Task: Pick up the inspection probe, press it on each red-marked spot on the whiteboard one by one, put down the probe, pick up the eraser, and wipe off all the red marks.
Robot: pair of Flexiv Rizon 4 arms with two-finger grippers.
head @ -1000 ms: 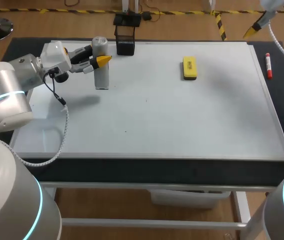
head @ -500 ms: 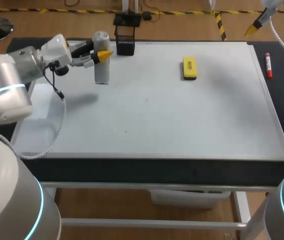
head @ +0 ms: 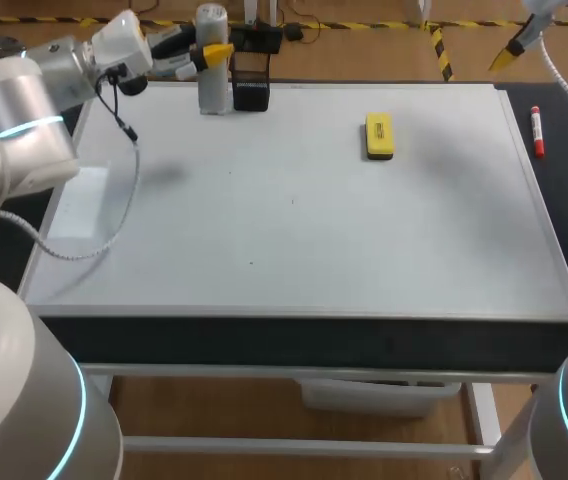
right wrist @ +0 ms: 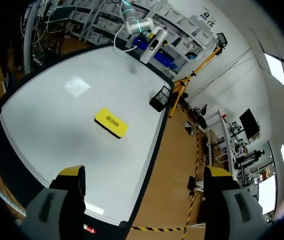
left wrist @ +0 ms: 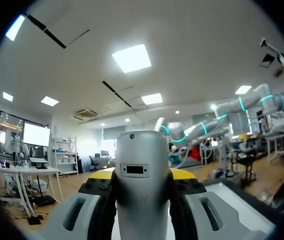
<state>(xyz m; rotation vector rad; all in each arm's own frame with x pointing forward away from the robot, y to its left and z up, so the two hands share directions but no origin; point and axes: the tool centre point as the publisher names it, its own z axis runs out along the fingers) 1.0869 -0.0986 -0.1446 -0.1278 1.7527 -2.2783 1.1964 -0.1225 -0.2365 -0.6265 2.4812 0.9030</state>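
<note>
The inspection probe [head: 211, 75], a grey upright cylinder, hangs above the far edge of the whiteboard [head: 304, 230], left of centre, with my left gripper [head: 207, 52] shut on it. In the left wrist view the probe [left wrist: 142, 185] fills the gap between the fingers [left wrist: 184, 175]. The yellow eraser [head: 379, 135] lies on the far middle of the board; it also shows under my right gripper [right wrist: 144, 172] as the eraser [right wrist: 111, 123]. My right gripper [head: 512, 48] hovers high past the far right corner, open and empty. Only a few tiny specks [head: 291, 201] show on the board.
A black holder [head: 251, 85] stands at the board's far edge, right beside the probe. A red marker [head: 537, 131] lies on the dark mat right of the board. The black holder [right wrist: 159, 98] also shows in the right wrist view.
My left arm has lifted the probe off the board and carried it toward the far edge, next to the black holder. The right arm has stayed in place.
</note>
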